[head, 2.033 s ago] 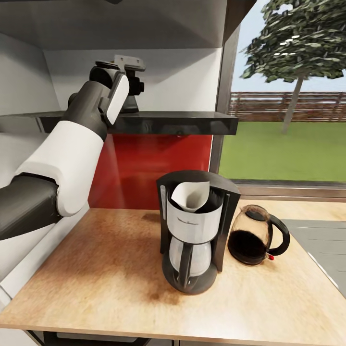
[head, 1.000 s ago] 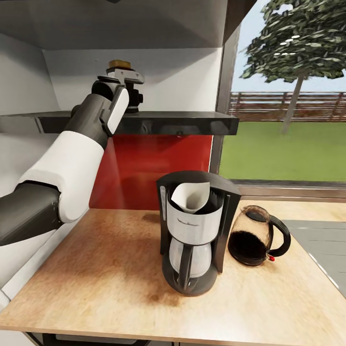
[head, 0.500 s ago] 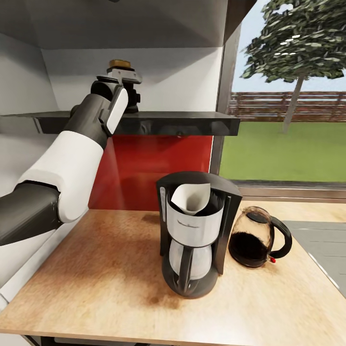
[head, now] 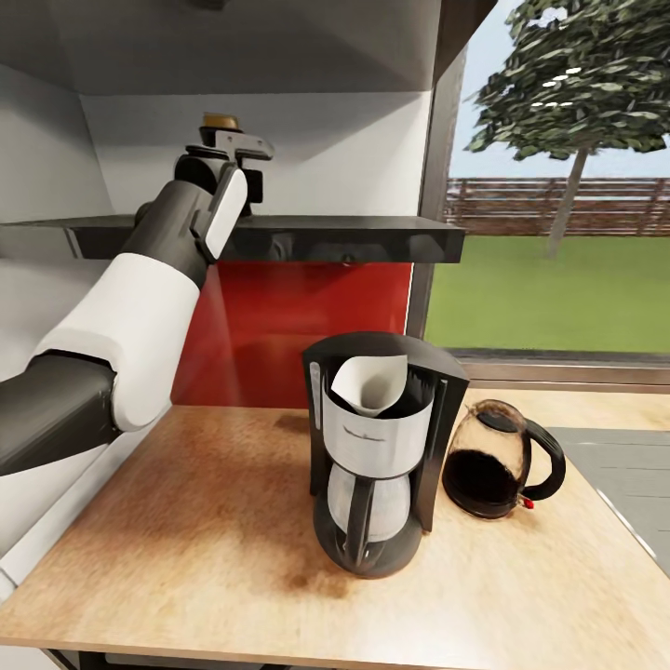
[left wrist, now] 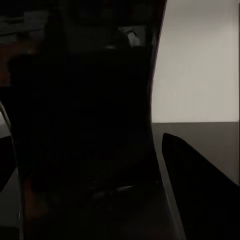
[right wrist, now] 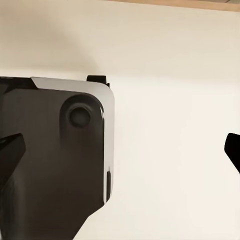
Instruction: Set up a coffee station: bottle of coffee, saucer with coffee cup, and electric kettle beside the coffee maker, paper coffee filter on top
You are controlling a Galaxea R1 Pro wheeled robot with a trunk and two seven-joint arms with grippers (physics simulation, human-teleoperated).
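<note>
Glass is the likely material of the bottle of coffee (head: 221, 121), so it is judged rigid, smooth and breakable, moderately heavy if full, and prone to slip if squeezed too lightly. Its gold-tan lid is seen in the head view just above the left gripper (head: 226, 149), over the kitchen shelf (head: 372, 237), with the red backsplash (head: 307, 316) below. In the left wrist view a dark, waisted body (left wrist: 85, 125) lies very close to the camera, which suggests that the jar sits between the jaws; whether they are clamped on it cannot be told. The narrow waist is judged the best place for a hold, since the wider shoulder above would stop the jar sliding down; the lid should be avoided, as it may turn or come loose. An upright carry and a gentle setting-down are advised. On the surface (head: 186, 521) the coffee maker (head: 377, 447) stands with the paper coffee filter (head: 370, 381) in its top, and the electric kettle (head: 498, 461) is just beside it. Bare wood on the coffee maker's other side is judged a suitable place for the jar. In the right wrist view the tips of the right gripper (right wrist: 125, 155) are seen well apart, so those jaws are spread with nothing between them.
</note>
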